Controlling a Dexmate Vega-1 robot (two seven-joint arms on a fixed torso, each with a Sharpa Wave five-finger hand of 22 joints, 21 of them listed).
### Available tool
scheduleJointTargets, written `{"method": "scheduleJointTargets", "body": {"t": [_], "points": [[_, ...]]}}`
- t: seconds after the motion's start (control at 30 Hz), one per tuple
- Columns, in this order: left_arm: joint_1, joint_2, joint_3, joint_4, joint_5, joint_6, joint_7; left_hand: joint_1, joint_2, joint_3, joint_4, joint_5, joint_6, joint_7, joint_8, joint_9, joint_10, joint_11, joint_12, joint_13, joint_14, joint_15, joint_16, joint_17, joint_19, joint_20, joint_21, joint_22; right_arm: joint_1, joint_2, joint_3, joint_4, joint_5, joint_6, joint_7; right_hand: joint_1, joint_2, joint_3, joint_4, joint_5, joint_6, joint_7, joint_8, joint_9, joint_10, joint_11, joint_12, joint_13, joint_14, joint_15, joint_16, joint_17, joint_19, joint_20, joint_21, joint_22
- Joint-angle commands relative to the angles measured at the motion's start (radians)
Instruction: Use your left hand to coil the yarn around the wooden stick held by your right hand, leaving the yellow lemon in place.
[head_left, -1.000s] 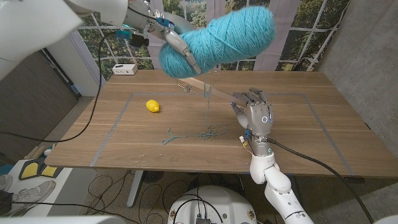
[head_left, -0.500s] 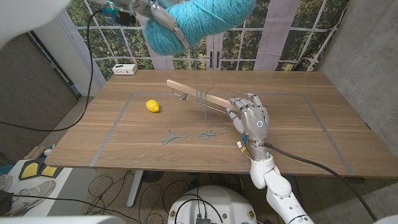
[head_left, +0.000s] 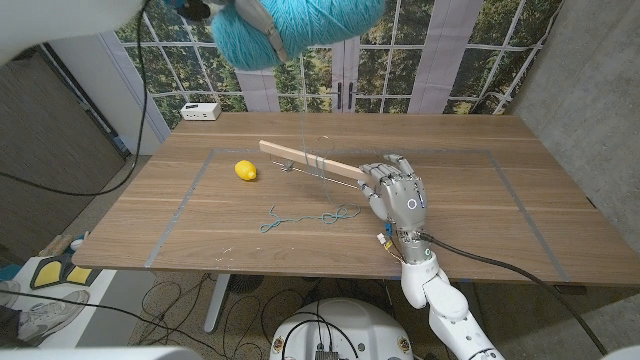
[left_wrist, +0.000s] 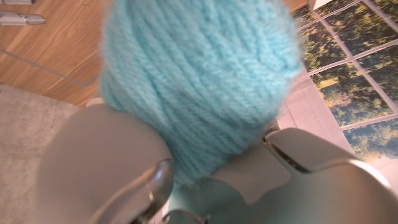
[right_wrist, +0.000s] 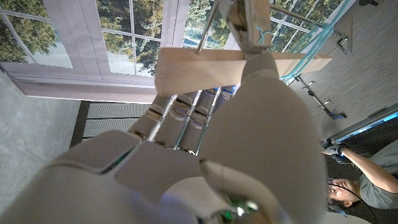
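My left hand (head_left: 262, 22) holds a big light-blue yarn skein (head_left: 300, 25) high above the table's far side; the left wrist view has the skein (left_wrist: 199, 81) bulging between the fingers (left_wrist: 118, 174). A thin strand (head_left: 304, 110) drops from it to the wooden stick (head_left: 305, 159), where a few turns wrap it. My right hand (head_left: 400, 195) grips the stick's right end, holding it above the table and pointing toward the left; the right wrist view shows the stick (right_wrist: 236, 65) in that hand (right_wrist: 217, 162). A loose yarn tail (head_left: 310, 214) lies on the table. The yellow lemon (head_left: 246, 170) sits at left.
A white box (head_left: 201, 111) stands at the far left corner of the wooden table (head_left: 520, 190). Grey tape lines (head_left: 185, 200) mark a rectangle on the top. Windows rise behind the table. A person (right_wrist: 354, 186) appears in the right wrist view.
My left hand has carried the skein up and to the left, out past the picture's top. The right hand has come nearer and left with the stick, which now reaches further left.
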Motion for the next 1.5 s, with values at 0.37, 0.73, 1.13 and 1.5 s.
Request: {"method": "scheduleJointTargets", "body": {"t": [0.37,0.73,1.13,1.5], "points": [[0.080,-0.027,0.056,0.021,0.902,-0.038,-0.339,0.273,0.275,0.113,0.114,0.005,0.010,-0.005,-0.004,0.007,0.030,-0.022,-0.005,0.002,0.210,-0.212,-0.005,0.169,-0.003,-0.091,0.001,0.000,-0.089,0.221,0.187,-0.098,-0.005,0.516,0.000,0.138,0.150,-0.002,0.008,0.008,0.082,-0.078,0.006,0.009,0.038,-0.034,0.006,0.007,0.015,-0.072,-0.002,0.003,-0.005,-0.160,0.010,0.004],[0.301,0.022,-0.159,0.008,0.848,-0.037,-0.339,0.271,0.275,0.114,0.114,0.008,0.011,-0.005,-0.006,0.009,0.031,-0.023,-0.007,0.004,0.208,-0.211,-0.009,0.172,-0.003,-0.091,0.001,0.000,-0.046,0.471,0.412,-0.054,0.027,0.813,0.000,0.143,0.149,-0.005,0.009,0.010,0.081,-0.075,0.006,0.013,0.038,-0.033,0.004,0.010,0.015,-0.072,-0.003,0.005,-0.006,-0.160,0.014,0.004],[0.688,0.053,-0.535,0.024,0.598,-0.052,-0.209,0.270,0.276,0.114,0.115,0.010,0.013,-0.003,-0.007,0.010,0.029,-0.019,-0.006,0.010,0.209,-0.211,-0.013,0.169,-0.005,-0.089,0.000,-0.002,0.006,0.506,0.465,-0.034,0.172,0.843,0.000,0.145,0.151,-0.008,0.013,0.011,0.081,-0.072,0.003,0.014,0.039,-0.030,0.001,0.012,0.014,-0.072,-0.005,0.006,-0.009,-0.159,0.019,0.004],[0.875,0.114,-0.662,0.042,0.196,-0.093,0.051,0.270,0.277,0.113,0.114,0.011,0.016,0.004,-0.009,0.009,0.029,-0.016,-0.008,0.010,0.212,-0.211,-0.020,0.161,-0.004,-0.086,0.000,-0.004,0.001,0.343,0.301,-0.064,0.357,0.690,0.000,0.149,0.151,-0.011,0.014,0.012,0.082,-0.071,0.002,0.015,0.039,-0.031,0.001,0.017,0.013,-0.072,-0.006,0.007,-0.010,-0.159,0.022,0.003]]}}
